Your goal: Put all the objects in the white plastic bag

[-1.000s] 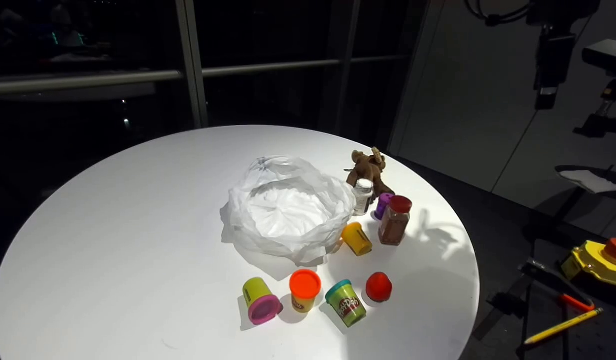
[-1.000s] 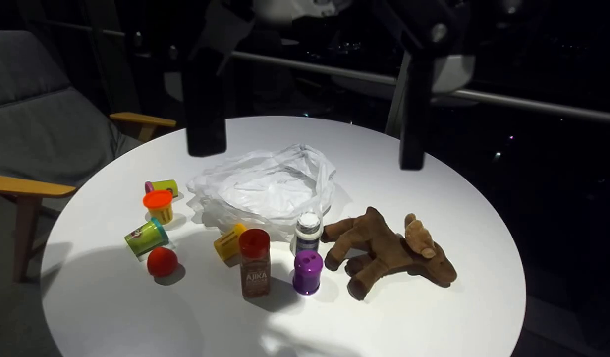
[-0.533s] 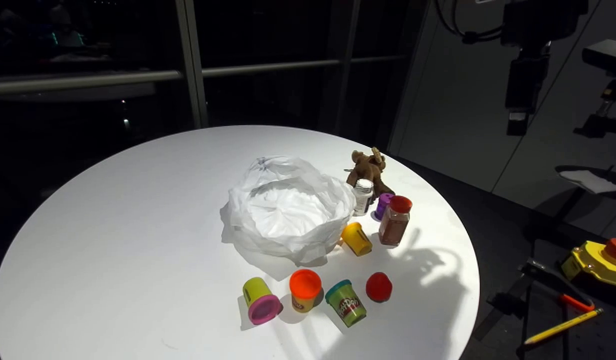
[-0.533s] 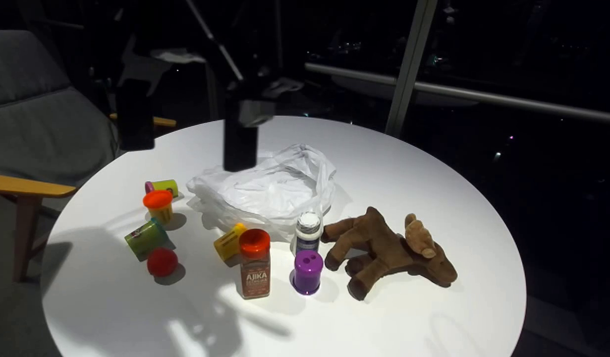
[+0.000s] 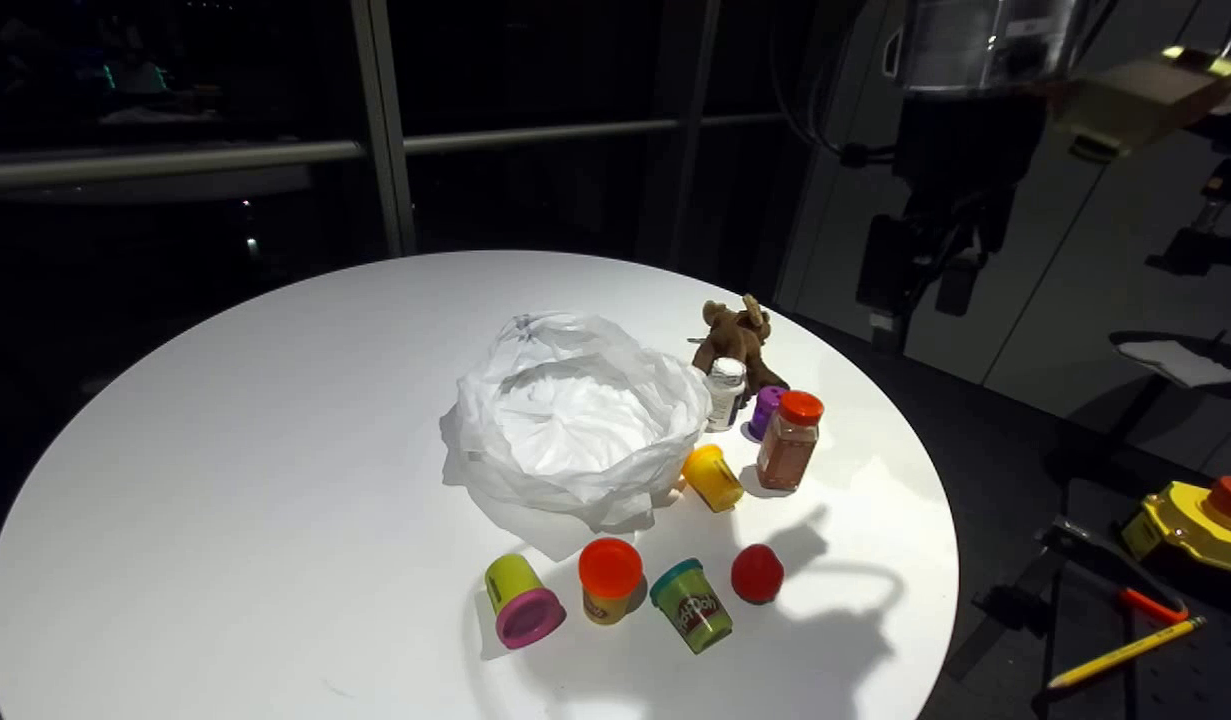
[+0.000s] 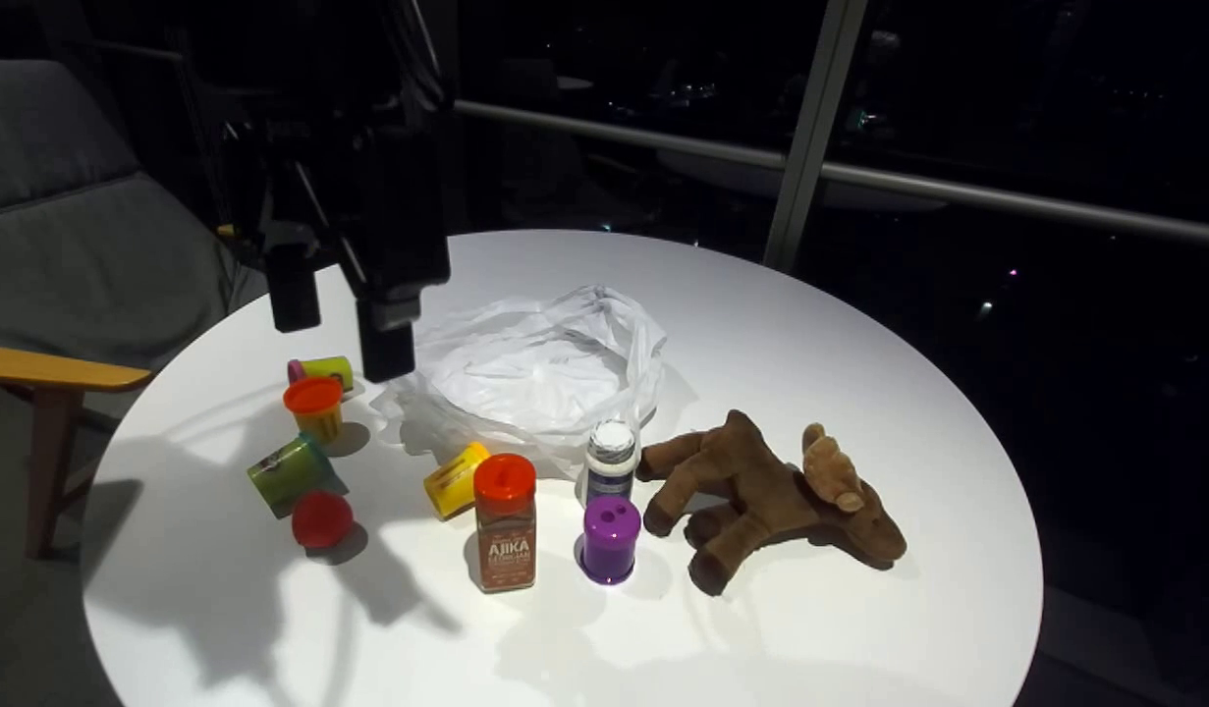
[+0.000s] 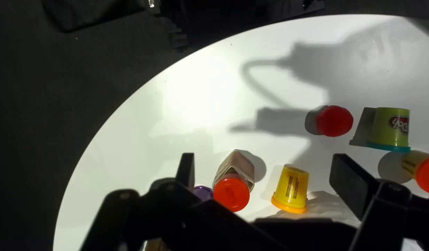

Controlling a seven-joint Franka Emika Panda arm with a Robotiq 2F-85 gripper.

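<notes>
The tool (image 6: 340, 338) is hanging lower and more to the left in both exterior views than it was a second ago, and its dark shadow (image 5: 825, 640) is falling in a new place. The things on the desk (image 6: 781, 363) are staying where they were. The tool is floating above the desk, and its fingers (image 7: 352, 184) are standing wide apart.

Going left to right in an exterior view, a gray chair (image 6: 64, 236) is standing beside the desk. A green Play-Doh tub (image 6: 288, 475) is lying on its side. A tub with an orange lid (image 6: 316, 417) is standing up, and a lime tub with a pink lid (image 6: 329, 370) is lying near it. A round red toy (image 6: 321, 519) is resting near the Play-Doh tub. Next, a yellow tub (image 6: 455, 483) is lying just beside the bag, and an Ajika jar (image 6: 506, 525) is standing up. The white plastic bag (image 6: 535, 388) is sitting with its mouth wide open. A white bottle (image 6: 610, 462) is standing just beside it, and a purple pencil sharpener (image 6: 610, 542) is standing near the bottle. Last, a brown plush moose (image 6: 771, 491) is lying down. All these toys, tubs and bottles are sitting outside the bag.
</notes>
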